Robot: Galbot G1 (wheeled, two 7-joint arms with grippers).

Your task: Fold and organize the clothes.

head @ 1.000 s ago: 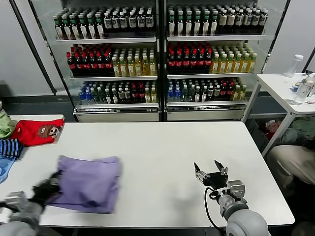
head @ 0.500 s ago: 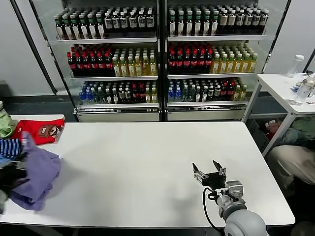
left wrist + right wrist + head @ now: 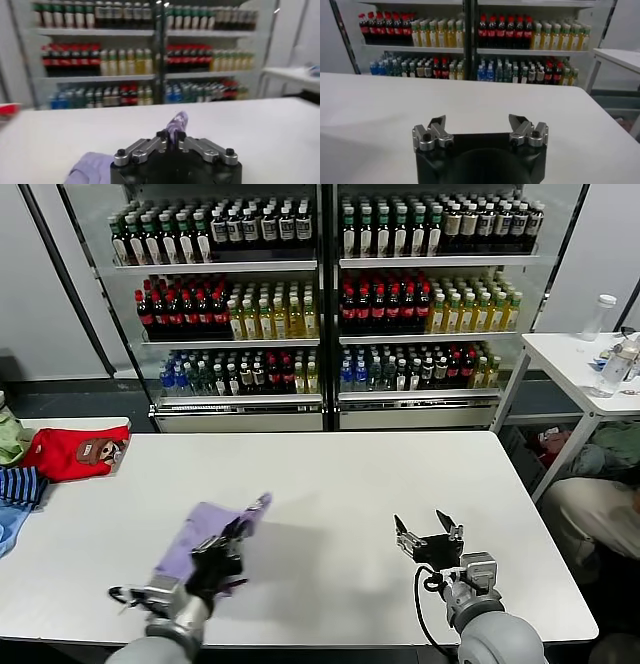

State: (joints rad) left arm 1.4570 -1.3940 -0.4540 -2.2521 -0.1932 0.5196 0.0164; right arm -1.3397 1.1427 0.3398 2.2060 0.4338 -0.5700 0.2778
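Left gripper (image 3: pixel 232 536) is clenched on a bunched edge of the lavender T-shirt (image 3: pixel 195 539), lifting it over the near-left part of the white counter (image 3: pixel 330 484). Right gripper (image 3: pixel 428 536) hovers released, well apart. Soft and light, the cloth will probably sag and crumple; a hem or corner gives the best hold. No containers are on the counter.

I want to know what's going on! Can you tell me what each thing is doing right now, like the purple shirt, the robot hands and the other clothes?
lavender T-shirt: bunched up, pinched and partly lifted off the white table.
left gripper: shut on the T-shirt.
right gripper: open, empty, over the table.
red garment: lying at the table's far left corner.
striped garment: lying beside the red one.
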